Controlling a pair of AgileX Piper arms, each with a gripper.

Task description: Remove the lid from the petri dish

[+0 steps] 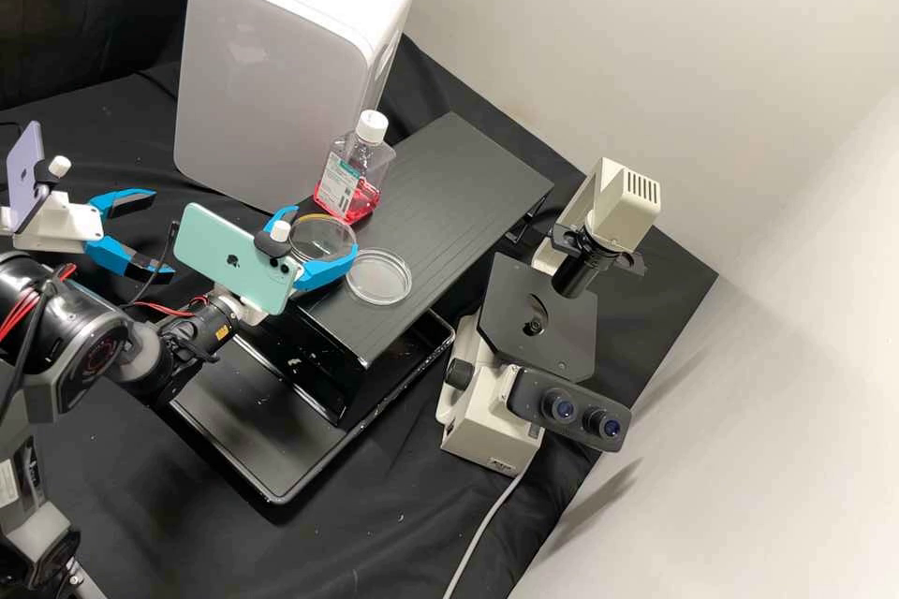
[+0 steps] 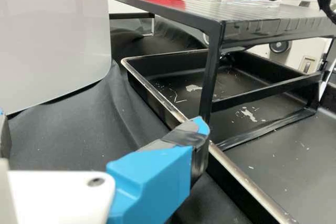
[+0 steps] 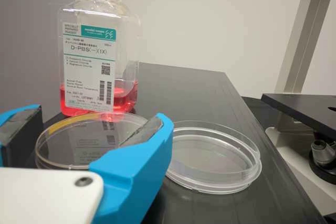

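right tool (image 1: 320, 236) clamped on clear round plastic lid (image 3: 86, 140), mid-frame | lid already off the clear petri dish base (image 1: 378, 275), just right of it on black rack (image 1: 449, 178) | left tool (image 1: 161, 235) apart, empty, far left

Right wrist view: bottle (image 3: 100, 56) cap cropped at the frame edge. Near rim of the lid (image 3: 73, 142) hidden behind a finger (image 3: 139, 166) of the right end effector (image 3: 92, 132). Left wrist view: white box (image 2: 50, 35) cropped by the edges; bottle cut down to its red base.
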